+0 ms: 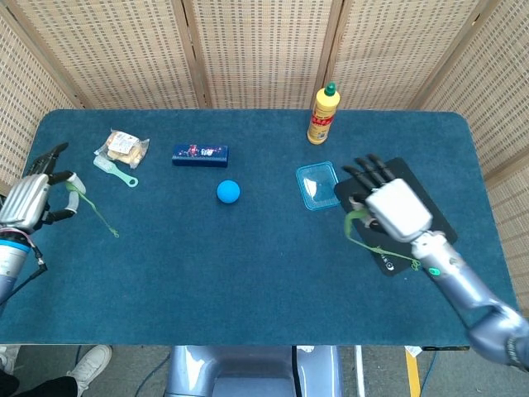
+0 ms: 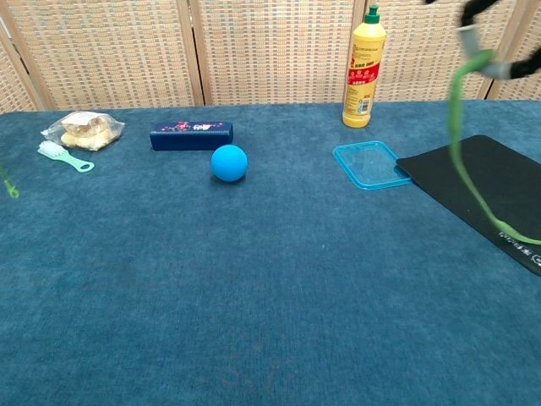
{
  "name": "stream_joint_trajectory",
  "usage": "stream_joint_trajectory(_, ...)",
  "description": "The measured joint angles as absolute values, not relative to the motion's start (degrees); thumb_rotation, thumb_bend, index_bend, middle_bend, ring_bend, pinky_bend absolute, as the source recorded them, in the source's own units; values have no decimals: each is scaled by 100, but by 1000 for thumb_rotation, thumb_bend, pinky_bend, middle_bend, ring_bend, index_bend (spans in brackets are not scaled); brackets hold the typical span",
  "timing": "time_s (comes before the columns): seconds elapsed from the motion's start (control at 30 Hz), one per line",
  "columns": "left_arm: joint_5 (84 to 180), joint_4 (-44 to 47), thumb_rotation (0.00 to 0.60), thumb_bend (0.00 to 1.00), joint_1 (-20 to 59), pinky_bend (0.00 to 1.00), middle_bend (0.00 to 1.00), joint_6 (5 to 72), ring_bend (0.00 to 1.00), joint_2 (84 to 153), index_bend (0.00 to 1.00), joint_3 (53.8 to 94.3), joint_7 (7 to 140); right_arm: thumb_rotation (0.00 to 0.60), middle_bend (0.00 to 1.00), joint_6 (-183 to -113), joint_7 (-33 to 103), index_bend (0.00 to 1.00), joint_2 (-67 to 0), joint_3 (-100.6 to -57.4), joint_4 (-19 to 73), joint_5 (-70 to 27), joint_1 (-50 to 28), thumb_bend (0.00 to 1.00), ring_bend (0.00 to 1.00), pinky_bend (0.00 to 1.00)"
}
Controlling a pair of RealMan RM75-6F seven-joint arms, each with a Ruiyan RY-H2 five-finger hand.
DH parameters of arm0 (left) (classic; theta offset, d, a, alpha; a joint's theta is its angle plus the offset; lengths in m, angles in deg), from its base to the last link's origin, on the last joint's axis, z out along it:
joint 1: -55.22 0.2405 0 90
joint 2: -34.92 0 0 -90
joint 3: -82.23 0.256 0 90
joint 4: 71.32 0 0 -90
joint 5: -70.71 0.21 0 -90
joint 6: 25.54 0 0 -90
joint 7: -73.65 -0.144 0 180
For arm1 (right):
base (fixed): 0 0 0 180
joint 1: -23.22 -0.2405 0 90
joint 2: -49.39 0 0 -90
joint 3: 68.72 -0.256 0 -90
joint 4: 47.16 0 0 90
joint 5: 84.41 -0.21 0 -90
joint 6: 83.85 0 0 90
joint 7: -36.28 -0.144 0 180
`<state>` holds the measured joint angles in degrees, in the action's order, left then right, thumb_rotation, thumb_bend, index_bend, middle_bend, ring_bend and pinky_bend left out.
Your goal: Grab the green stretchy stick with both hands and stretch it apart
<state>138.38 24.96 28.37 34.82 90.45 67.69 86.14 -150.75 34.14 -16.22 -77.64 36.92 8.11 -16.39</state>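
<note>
Far left, your left hand hangs over the table edge, fingers loosely spread, with a thin green strand trailing from its fingertips down toward the cloth; whether it is pinched or merely draped, you cannot tell; it looks soft, limp and very light, likely slippery when thin, so judge your hold close to the end. Moving right: a snack bag with a small mint brush beside it, a dark blue box, a blue ball, all well apart from either strand; then the yellow bottle, the clear blue lid just beside the black mat. Over that mat your right hand hovers, fingers spread, a second green strand dangling from it onto the mat; the lid is the nearest obstacle.
</note>
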Motion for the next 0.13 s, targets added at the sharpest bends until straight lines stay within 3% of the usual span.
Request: stream_joint_trajectory(0.13,13710,2746,600,601,2833,0,0,3623,0,9169,803,6822,8172,600,170,-14700,3823,856,-2006,-7904,3977,380,-1852,583,0,0)
